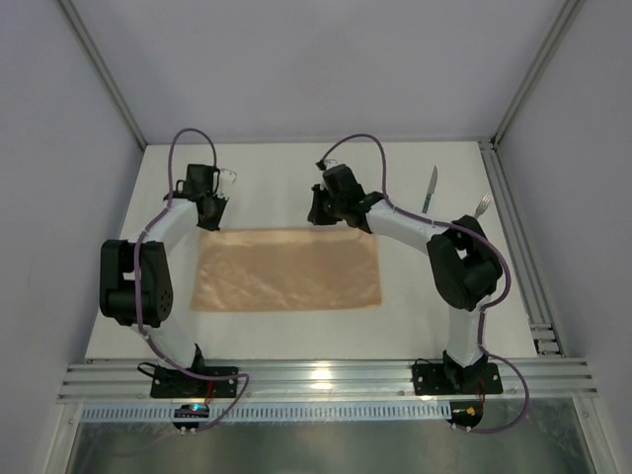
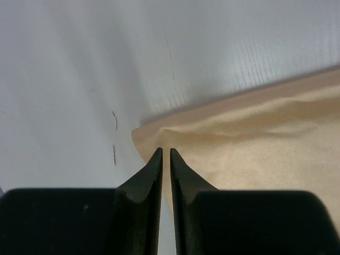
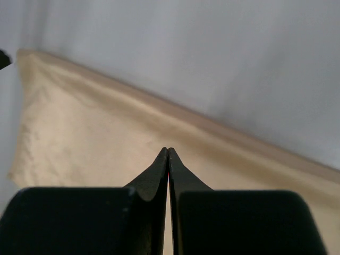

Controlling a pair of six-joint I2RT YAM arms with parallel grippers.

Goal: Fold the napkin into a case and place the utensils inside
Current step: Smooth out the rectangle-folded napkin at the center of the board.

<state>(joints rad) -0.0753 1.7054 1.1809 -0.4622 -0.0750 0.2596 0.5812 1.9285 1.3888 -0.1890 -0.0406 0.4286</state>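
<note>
The peach-orange napkin lies flat on the white table as a wide rectangle. My left gripper is at its far left corner. In the left wrist view the left gripper has its jaws a thin slit apart over that corner of the napkin, with nothing seen between them. My right gripper is at the napkin's far edge, right of the middle. In the right wrist view the right gripper is shut, tips together above the napkin. The knife and fork lie at the far right.
An aluminium rail runs along the table's right side, and another rail crosses the near edge by the arm bases. Grey walls close in the left, right and far sides.
</note>
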